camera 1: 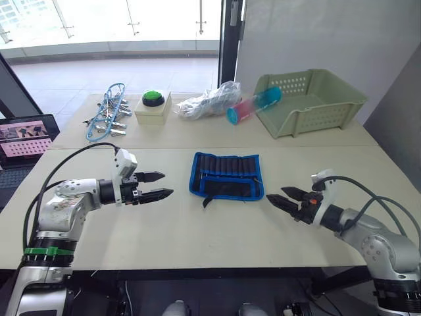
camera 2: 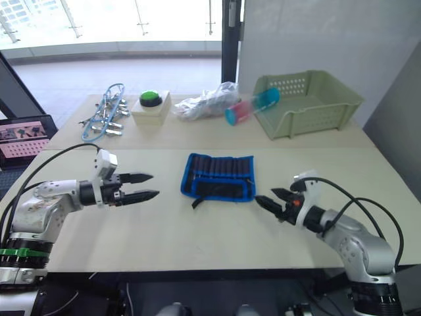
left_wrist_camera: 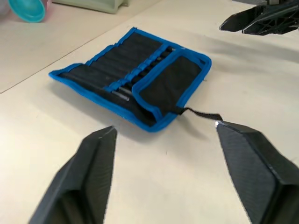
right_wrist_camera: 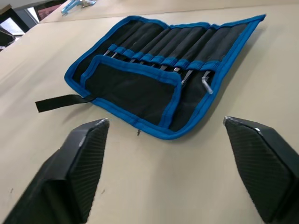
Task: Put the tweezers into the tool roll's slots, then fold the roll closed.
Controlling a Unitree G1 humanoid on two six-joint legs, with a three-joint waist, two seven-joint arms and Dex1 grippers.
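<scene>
Table (camera 1: 197, 230): green basket (camera 1: 309, 102), button box (camera 1: 152, 108) behind tool roll (camera 1: 227, 175); unobstructed.

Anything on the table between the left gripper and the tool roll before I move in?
Nothing: bare tabletop separates the left gripper from the tool roll, as both head views and the left wrist view show.

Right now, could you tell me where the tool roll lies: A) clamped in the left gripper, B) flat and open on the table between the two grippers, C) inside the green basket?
B: the tool roll lies open on the table, between the left gripper and right gripper, neither touching it.
</scene>
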